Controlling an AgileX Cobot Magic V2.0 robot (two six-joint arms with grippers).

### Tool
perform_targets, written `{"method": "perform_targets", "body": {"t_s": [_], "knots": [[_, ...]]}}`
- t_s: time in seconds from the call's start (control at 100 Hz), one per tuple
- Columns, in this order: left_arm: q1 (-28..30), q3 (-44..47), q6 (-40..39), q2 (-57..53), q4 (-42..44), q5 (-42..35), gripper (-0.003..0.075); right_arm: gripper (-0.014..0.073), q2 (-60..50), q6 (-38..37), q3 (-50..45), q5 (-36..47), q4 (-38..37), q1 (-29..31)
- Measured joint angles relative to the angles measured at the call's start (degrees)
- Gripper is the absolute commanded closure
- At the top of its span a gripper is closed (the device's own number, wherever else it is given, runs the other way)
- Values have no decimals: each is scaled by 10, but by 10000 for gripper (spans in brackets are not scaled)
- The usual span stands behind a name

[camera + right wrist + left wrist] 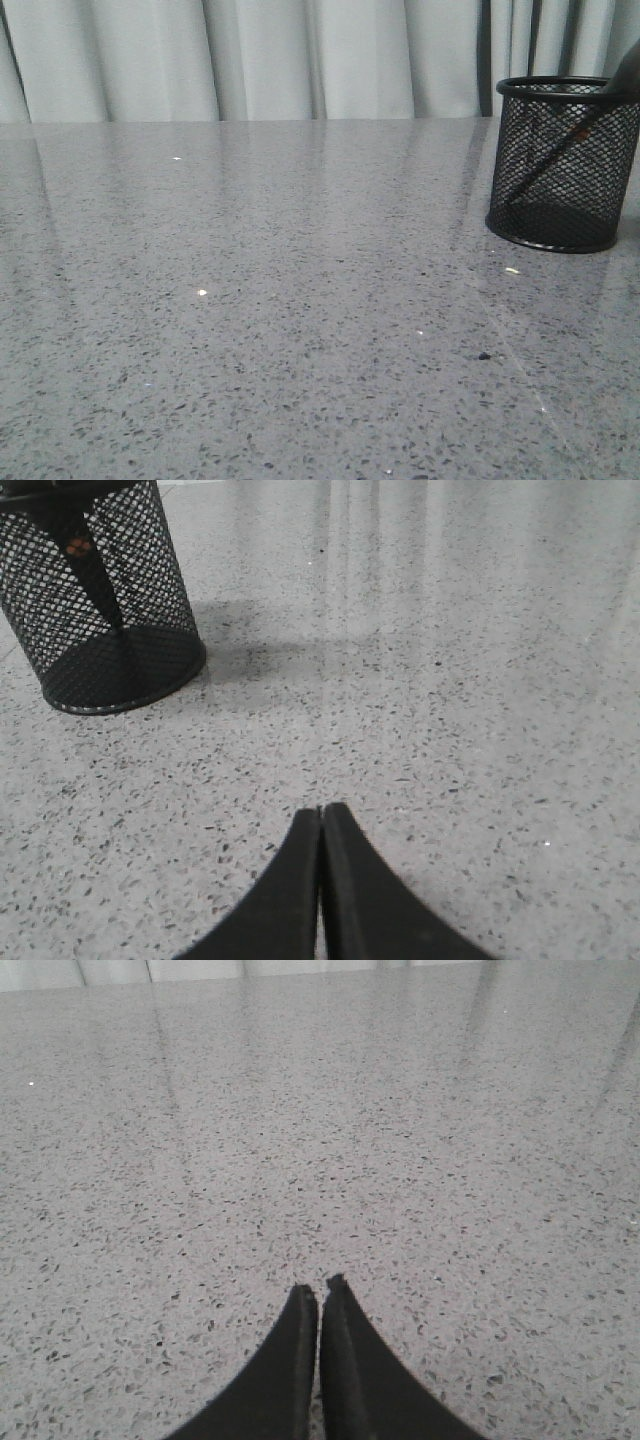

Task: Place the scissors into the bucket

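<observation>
Front view: bucket (563,165) stands upright on the grey speckled table (250,300), far right, well forward of the table's back edge and partly cut by the frame edge. Scissors (560,148) sit inside it, leaning diagonally; dark blades run down toward the base on the left side, an orange pivot dot shows through the mesh, and a grey handle sticks out over the rim at the upper right. Pale curtain (250,60) hangs behind the table. A few small light flecks and one dark speck lie on the table surface. Neither arm shows in this view.

Left wrist view: left end effector (320,1295) hovers over bare table (300,1110); its two black fingers are pressed together, tips touching, nothing between them. Bucket and scissors do not appear here.

Right wrist view: right end effector (321,815) has both fingers closed against each other, tips meeting, nothing held. Bucket (105,600) stands well apart from it on the table (450,680), upright, casting a soft shadow beside its base. Scissors (92,575) are visible through the mesh, blades slanting down to the bucket floor, orange spot near the top.
</observation>
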State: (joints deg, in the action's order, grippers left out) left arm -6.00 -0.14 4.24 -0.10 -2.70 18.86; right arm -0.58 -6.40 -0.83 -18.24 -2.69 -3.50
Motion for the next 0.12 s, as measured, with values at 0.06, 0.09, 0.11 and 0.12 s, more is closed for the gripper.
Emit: {"method": "perform_targets", "body": {"t_s": [0.06,0.09,0.11,0.12], "knots": [[0,0,0,0,0,0,739,641,0,0,0,0,0,0],[0,0,0,0,0,0,739,641,0,0,0,0,0,0],[0,0,0,0,0,0,739,641,0,0,0,0,0,0],[0,0,0,0,0,0,739,641,0,0,0,0,0,0]]}}
